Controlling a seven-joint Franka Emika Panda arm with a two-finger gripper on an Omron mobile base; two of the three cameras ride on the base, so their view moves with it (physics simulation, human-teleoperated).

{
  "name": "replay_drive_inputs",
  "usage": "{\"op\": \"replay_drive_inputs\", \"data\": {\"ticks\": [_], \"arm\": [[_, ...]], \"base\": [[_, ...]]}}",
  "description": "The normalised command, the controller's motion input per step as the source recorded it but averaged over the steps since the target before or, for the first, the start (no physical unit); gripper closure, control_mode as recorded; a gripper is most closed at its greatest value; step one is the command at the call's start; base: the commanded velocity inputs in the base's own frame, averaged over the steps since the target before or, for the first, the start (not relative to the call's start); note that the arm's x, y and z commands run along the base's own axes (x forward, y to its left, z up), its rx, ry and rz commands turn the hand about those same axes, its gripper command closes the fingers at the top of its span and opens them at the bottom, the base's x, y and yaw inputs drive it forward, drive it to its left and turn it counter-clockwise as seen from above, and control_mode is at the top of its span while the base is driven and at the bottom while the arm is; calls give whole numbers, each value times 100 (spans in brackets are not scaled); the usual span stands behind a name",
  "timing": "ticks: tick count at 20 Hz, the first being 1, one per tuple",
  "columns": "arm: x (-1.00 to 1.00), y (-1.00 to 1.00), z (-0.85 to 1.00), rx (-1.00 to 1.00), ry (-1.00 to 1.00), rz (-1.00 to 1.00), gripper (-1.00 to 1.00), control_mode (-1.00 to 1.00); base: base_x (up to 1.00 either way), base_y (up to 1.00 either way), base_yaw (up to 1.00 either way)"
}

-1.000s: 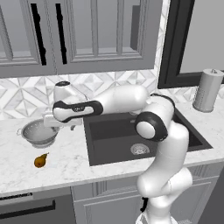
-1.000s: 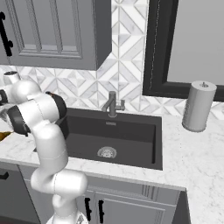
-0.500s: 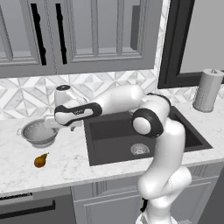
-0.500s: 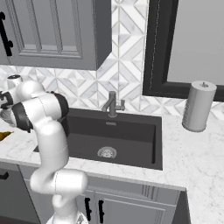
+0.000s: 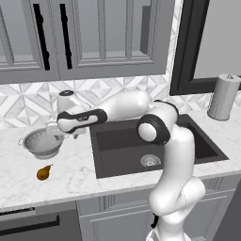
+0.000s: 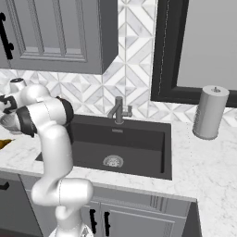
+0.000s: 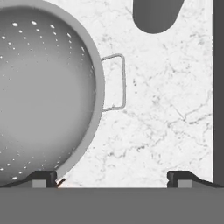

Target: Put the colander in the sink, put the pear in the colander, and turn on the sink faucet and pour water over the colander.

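The silver colander (image 5: 43,141) stands upright on the white counter, left of the dark sink (image 5: 117,141). In the hand view its holed bowl (image 7: 43,92) spreads across the left, with one wire handle (image 7: 119,81) sticking out to the right. My gripper (image 7: 111,178) hangs open just above it, one fingertip (image 7: 43,177) over the colander's rim and the other over bare marble; nothing is between them. In the left base view the gripper (image 5: 55,131) is at the colander's sink-side edge. The golden-brown pear (image 5: 43,173) lies on the counter in front of the colander. The faucet (image 6: 119,109) stands behind the sink (image 6: 139,139).
A grey soap bottle (image 7: 155,15) stands behind the colander, close to my hand. The sink's dark edge (image 7: 218,87) runs along the right of the hand view. A paper towel roll (image 5: 222,97) stands on the counter right of the sink. Cabinets hang above.
The arm's elbow has swung a little to the left while the hand has stayed by the colander's sink-side edge. The jaws have stayed open.
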Motion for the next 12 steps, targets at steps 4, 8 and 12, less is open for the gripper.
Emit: {"op": "replay_drive_inputs", "data": {"ticks": [4, 8, 12], "arm": [[24, 16, -10, 0, 0, 0, -100, -100], [13, 4, -23, 0, 0, 0, -100, -100], [3, 0, -21, 0, 0, 0, -100, -100]], "base": [[0, 0, 0], [0, 0, 0], [0, 0, 0]]}}
